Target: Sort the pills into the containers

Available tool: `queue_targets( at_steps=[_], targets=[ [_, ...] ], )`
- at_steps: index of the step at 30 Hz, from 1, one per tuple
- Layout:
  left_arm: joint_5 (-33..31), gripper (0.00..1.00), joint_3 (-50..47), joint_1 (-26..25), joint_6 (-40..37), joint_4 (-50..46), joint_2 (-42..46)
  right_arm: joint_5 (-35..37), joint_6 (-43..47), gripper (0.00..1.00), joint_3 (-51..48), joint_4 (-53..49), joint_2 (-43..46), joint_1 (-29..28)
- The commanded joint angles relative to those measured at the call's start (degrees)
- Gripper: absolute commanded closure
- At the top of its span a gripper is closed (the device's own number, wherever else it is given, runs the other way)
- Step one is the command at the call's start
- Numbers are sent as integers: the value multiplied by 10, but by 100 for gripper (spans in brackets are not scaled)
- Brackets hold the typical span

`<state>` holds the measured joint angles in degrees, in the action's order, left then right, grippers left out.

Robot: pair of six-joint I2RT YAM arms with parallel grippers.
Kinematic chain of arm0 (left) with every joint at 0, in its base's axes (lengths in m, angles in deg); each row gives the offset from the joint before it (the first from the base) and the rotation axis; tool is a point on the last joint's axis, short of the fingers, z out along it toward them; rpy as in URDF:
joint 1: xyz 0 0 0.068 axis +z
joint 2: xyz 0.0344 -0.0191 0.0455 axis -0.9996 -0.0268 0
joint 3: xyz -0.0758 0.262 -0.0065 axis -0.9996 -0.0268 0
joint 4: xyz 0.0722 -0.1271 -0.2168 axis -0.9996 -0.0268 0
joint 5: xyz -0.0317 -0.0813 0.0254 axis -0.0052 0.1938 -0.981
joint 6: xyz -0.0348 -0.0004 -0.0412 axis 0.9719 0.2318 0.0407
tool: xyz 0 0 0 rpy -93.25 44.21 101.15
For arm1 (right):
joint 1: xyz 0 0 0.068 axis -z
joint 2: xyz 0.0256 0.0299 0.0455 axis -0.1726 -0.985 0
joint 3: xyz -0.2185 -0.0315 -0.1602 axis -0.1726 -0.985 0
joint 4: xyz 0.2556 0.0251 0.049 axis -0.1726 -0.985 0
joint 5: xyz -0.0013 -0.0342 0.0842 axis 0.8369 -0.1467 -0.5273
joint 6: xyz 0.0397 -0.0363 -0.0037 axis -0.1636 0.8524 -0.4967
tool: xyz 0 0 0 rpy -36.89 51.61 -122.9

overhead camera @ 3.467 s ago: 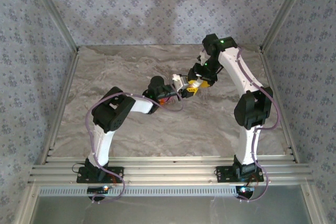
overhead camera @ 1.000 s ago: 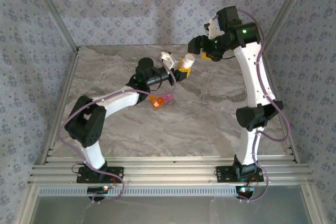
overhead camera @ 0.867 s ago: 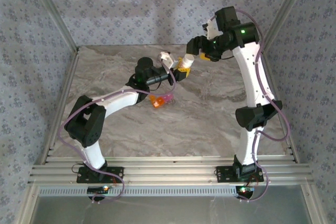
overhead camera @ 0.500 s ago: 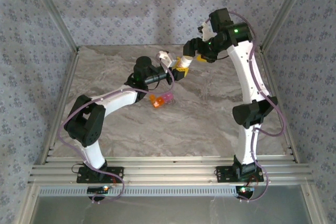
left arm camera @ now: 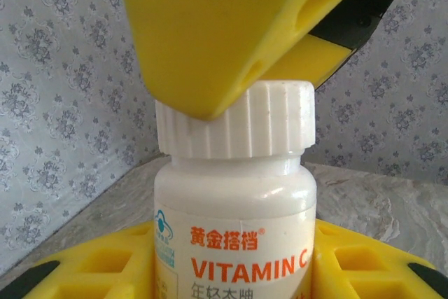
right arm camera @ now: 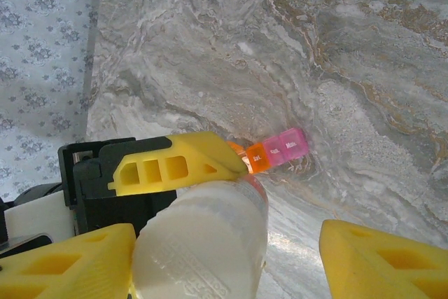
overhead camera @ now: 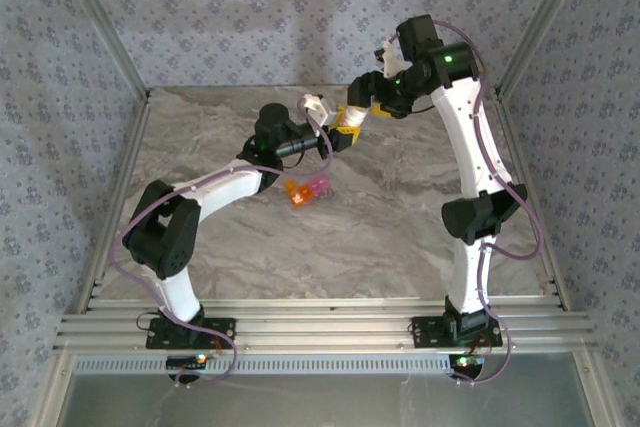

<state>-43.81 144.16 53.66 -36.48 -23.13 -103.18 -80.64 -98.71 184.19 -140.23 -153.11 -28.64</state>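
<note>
The left hand (overhead camera: 338,135) clamps the white vitamin bottle (left arm camera: 234,208) upright, raised off the desk (overhead camera: 400,237). The right hand (overhead camera: 366,109) straddles its cap (left arm camera: 234,127), jaws wide, one finger touching. The containers (right arm camera: 276,150) lie on the desk below. With the cap on, sorting looks unstarted.

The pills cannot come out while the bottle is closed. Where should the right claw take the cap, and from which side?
Take the white cap by its ribbed side wall, coming along the bottle's axis from the cap end. The left claw holds the body, so only the cap stands free, and its ribs should help twisting.
</note>
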Motion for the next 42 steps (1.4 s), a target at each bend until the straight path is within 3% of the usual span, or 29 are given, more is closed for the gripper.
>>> queue_targets(
  at_steps=[1, 13, 27, 31, 36, 42],
  targets=[
    [13, 100, 24, 3, -11, 6, -7, -11, 5, 32, 19, -7, -6, -3],
    [0, 100, 41, 3, -5, 5, -16, 4, -3, 49, -11, -7, -2, -10],
    [-71, 100, 37, 0, 20, 50, -20, 126, -194, 59, -229, 159, 111, -66],
    [-80, 100, 32, 1, 19, 56, -20, 126, -209, 55, -248, 175, 123, -71],
    [-79, 100, 26, 6, 19, 56, -16, 114, -185, 34, -234, 178, 137, -45],
    [-65, 100, 27, 13, 22, 49, -12, 38, -119, 23, -236, 213, 173, -19]
  ],
)
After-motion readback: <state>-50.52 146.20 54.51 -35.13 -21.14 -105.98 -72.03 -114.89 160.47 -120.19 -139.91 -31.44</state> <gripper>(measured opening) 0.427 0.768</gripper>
